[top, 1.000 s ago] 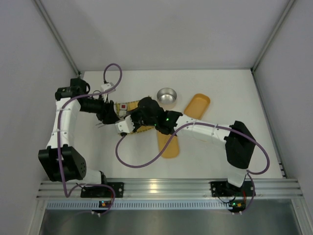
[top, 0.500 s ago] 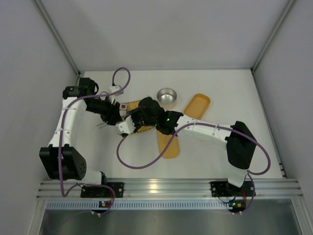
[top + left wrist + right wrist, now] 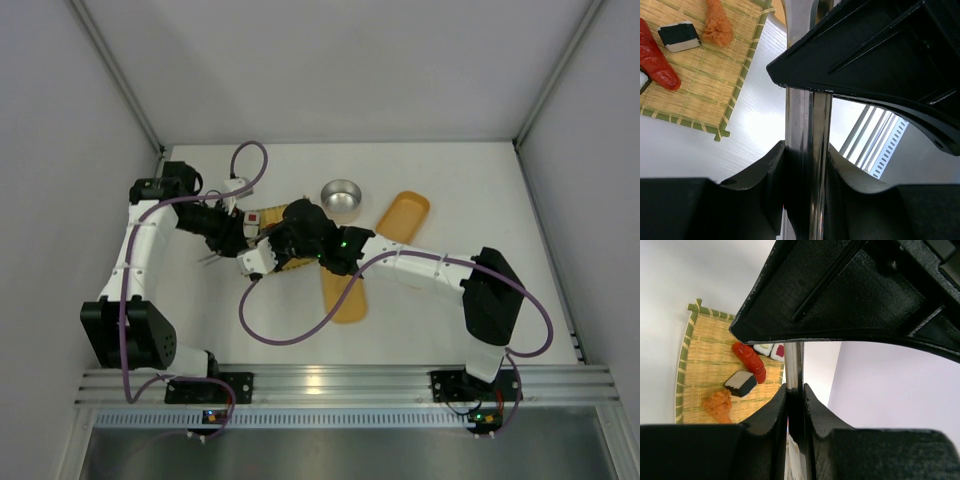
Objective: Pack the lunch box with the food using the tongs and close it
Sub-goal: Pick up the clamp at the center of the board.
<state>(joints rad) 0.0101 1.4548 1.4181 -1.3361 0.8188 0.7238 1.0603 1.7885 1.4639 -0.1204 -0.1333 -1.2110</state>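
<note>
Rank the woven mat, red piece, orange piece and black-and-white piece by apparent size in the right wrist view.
1. woven mat
2. red piece
3. orange piece and black-and-white piece: about alike, not ranked.

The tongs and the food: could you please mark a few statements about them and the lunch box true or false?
1. Both the left claw and the right claw grip the tongs. True.
2. The food lies inside the lunch box. False: it lies on the woven mat.
3. The lunch box is closed. False: its two oblong parts lie separately on the table.
4. A steel bowl stands on the table. True.
</note>
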